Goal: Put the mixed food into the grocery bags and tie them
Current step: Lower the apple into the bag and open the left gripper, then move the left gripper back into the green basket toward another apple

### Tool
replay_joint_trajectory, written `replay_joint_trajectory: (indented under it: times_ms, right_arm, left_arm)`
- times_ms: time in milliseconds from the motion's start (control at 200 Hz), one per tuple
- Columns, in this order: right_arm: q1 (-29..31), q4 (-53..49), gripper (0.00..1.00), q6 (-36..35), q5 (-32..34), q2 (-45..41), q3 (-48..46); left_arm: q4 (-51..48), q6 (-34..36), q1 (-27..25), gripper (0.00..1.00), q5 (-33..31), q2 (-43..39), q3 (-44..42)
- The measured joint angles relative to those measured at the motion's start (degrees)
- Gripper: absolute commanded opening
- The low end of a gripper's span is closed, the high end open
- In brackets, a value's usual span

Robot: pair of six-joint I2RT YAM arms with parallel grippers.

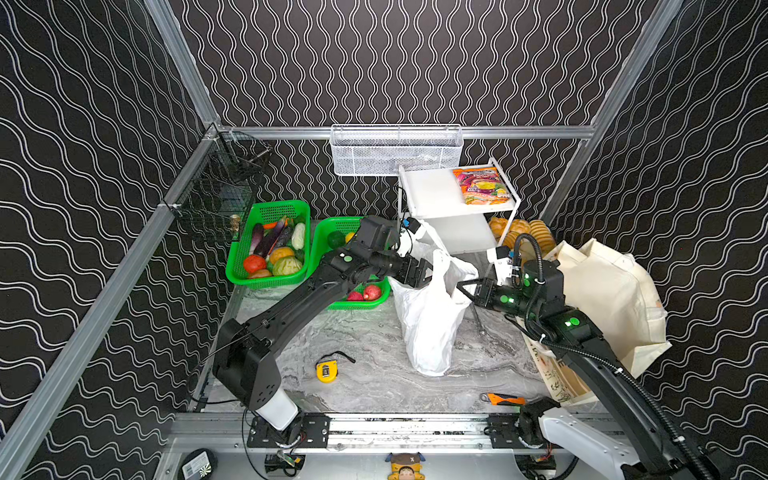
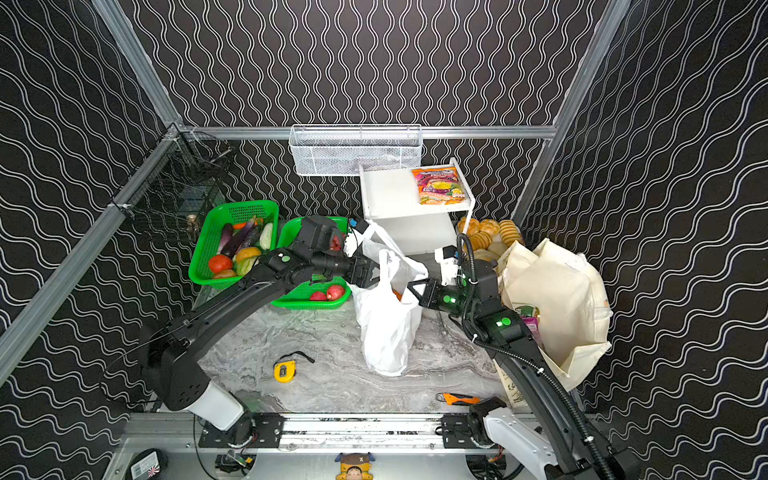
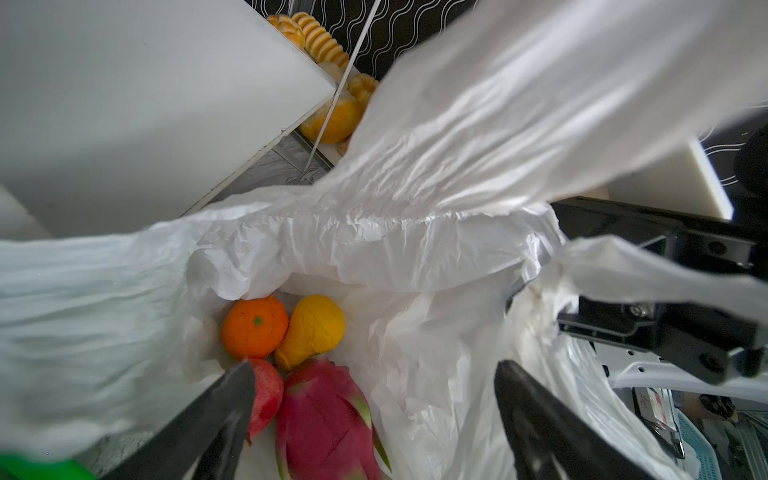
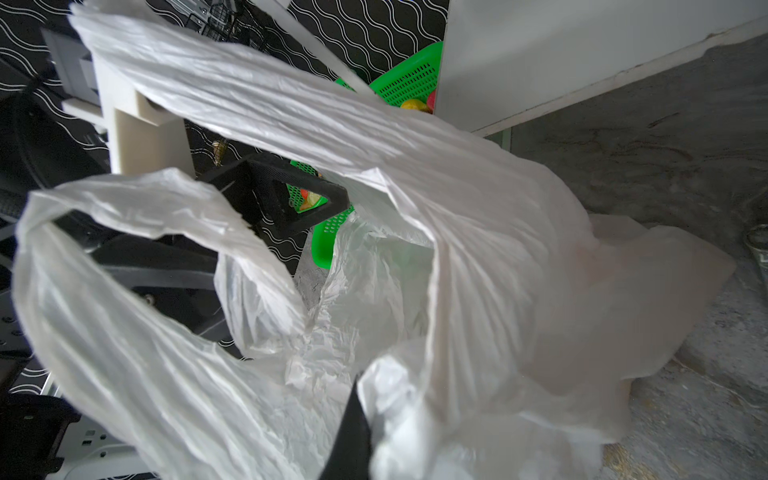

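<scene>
The white plastic grocery bag (image 1: 428, 328) (image 2: 386, 332) stands mid-table with its mouth up. My left gripper (image 1: 426, 274) (image 3: 374, 365) hangs open over that mouth, nothing between its fingers. Down inside the bag (image 3: 415, 249) lie an orange (image 3: 254, 328), a yellow pear (image 3: 316, 328), a red fruit (image 3: 268, 395) and a pink dragon fruit (image 3: 324, 419). My right gripper (image 1: 463, 289) (image 4: 361, 390) is shut on the bag's rim on its right side. The cream cloth tote (image 1: 602, 291) slumps at the far right; a green can (image 2: 525, 311) and a purple packet (image 2: 532, 326) show in it.
Two green baskets (image 1: 266, 205) (image 1: 357, 306) of toy produce stand at the back left. A white shelf (image 1: 432, 195) behind the bag carries a snack packet (image 1: 482, 185); bread rolls (image 1: 523, 232) lie beside it. A yellow tape measure (image 1: 327, 371) and an orange knife (image 1: 503, 400) lie near the front.
</scene>
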Motion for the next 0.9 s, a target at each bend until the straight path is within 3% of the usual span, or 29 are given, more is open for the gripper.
replay_joint_trajectory:
  times_ms: [345,671,761,901]
  right_arm:
    - [0.00,-1.33,0.00,-0.33,3.58,-0.07,0.24]
    - [-0.07,-3.23,0.00,0.00,10.75,-0.35,-0.44]
    - [-0.07,-3.10,0.00,0.09,10.88,-0.42,-0.46]
    - [-0.07,-3.10,0.00,0.13,10.84,-0.42,-0.39]
  left_arm:
    - [-0.83,2.12,0.04,0.91,-5.03,-7.39,-3.37]
    - [2.47,5.29,0.48,0.91,-19.08,-23.39,-16.02]
    - [2.51,4.98,2.82,0.89,-22.56,-25.90,-17.75]
    - [1.75,0.35,11.34,0.87,-25.35,-24.96,-17.97]
